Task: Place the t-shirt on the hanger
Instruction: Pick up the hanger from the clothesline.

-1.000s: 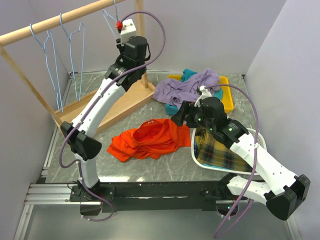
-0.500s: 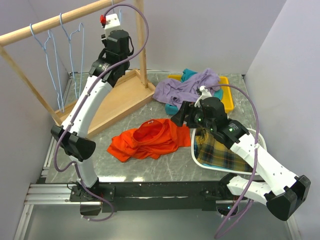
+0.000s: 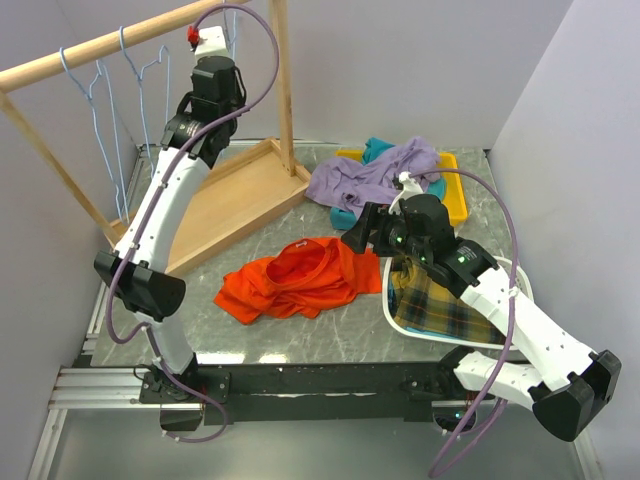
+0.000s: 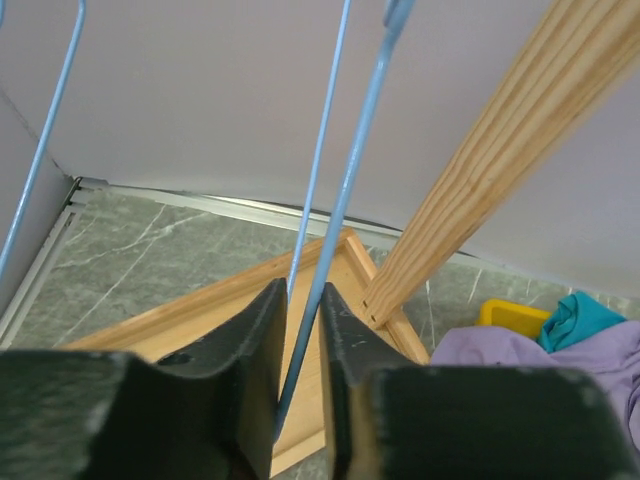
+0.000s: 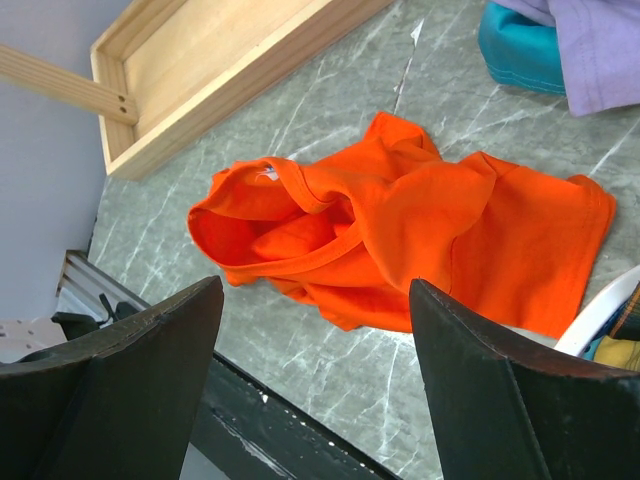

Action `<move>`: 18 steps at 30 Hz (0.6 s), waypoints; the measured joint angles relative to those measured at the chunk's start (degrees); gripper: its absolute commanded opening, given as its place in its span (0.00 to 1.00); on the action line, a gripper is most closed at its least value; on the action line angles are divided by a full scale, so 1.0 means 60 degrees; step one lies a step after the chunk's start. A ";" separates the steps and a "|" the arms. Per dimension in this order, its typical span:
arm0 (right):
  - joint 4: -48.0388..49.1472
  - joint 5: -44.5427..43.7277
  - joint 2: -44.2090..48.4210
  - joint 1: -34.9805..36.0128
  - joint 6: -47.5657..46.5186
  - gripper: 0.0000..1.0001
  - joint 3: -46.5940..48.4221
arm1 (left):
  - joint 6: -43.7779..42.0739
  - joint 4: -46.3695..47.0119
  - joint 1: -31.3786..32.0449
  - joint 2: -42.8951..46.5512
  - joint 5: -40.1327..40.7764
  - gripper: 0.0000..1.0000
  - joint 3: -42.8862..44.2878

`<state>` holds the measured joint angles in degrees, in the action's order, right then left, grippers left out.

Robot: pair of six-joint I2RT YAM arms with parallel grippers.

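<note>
**Workspace with both arms, seen from above and from each wrist.** The left arm reached up to the wooden rail (image 3: 100, 45) of a clothes rack, whose base tray (image 3: 230, 200) sat in the table's (image 3: 200, 340) far left corner. The left gripper (image 4: 303, 300) had its fingers close together on either side of the hanger (image 4: 343, 200). This light-blue wire hung at the rail's right end, beside the upright post (image 4: 478, 170). A sliver of space showed beside the wire, so a firm pinch could not be confirmed. Two other hangers (image 3: 163, 110) hung farther left on the rail.

The t-shirt (image 3: 295, 280), bright orange, lay crumpled near the middle of the table, somewhat toward the near edge, with its neck opening turned upward. The right gripper (image 5: 315, 300) hovered above the shirt's right side with its jaws spread wide and nothing between them.

A lavender garment (image 3: 370, 175) was draped over a yellow bin (image 3: 455, 205) toward the far right corner. A plaid cloth (image 3: 440, 300) lay in a white basket (image 3: 522, 285) at the right edge.
</note>
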<state>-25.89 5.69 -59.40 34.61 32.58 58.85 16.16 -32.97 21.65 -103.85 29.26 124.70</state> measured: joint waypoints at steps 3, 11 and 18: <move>0.0004 -0.0004 -0.0007 0.0000 -0.0004 0.83 0.0000 | -0.0106 -0.0018 -0.0018 0.0000 -0.0197 0.14 0.0000; 0.0000 -0.0011 -0.0015 0.0000 -0.0007 0.83 0.0000 | -0.0361 0.0215 -0.0015 0.0124 -0.0477 0.01 -0.0288; 0.0004 -0.0040 -0.0015 0.0000 -0.0058 0.84 0.0000 | -0.0790 0.0372 -0.0015 0.0437 -0.0729 0.01 -0.0299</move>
<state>-25.87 5.45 -59.48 34.61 32.23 58.85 11.42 -30.74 21.56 -101.23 24.88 122.91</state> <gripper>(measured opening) 0.831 0.041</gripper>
